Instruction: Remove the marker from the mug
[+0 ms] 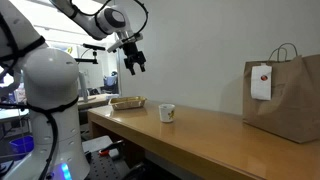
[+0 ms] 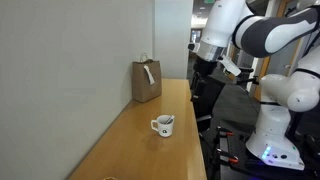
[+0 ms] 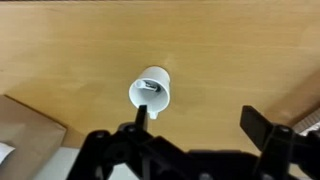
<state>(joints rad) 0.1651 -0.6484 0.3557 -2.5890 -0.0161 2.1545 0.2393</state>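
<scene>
A small white mug (image 1: 167, 113) stands on the long wooden table (image 1: 200, 140); it also shows in an exterior view (image 2: 163, 125) and in the wrist view (image 3: 151, 92). In the wrist view a marker (image 3: 148, 90) lies inside the mug's mouth. My gripper (image 1: 134, 62) hangs high above the table, up and to the side of the mug, open and empty. In the wrist view its fingers (image 3: 196, 122) are spread wide, with the mug far below near one finger.
A brown paper bag (image 1: 288, 95) with handles and a white tag stands at one end of the table, also seen against the wall (image 2: 146, 81). A flat tan tray (image 1: 128, 102) lies at the other end. The table edge runs along the robot's base.
</scene>
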